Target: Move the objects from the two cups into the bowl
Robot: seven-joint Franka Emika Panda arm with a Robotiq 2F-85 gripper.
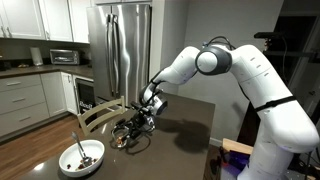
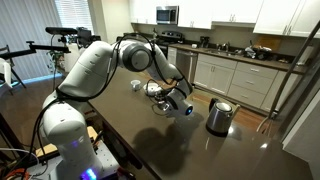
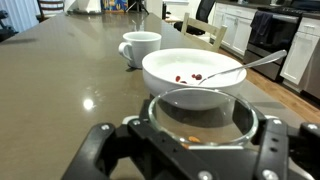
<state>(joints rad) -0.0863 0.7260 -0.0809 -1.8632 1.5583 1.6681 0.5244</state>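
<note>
In the wrist view my gripper is shut on the clear glass cup, one finger on each side of it. A few small brown-orange objects lie in the bottom of the glass. Right beyond it stands the wide white bowl, holding a metal spoon and a few reddish bits. The whitish cup, a mug with a handle, stands behind the bowl to the left. In an exterior view the gripper hangs low over the dark table, with the bowl nearer the camera.
A steel kettle with a pale tan handle stands on the table beside the gripper. A wooden chair is at the table's edge. A steel fridge and kitchen counters lie behind.
</note>
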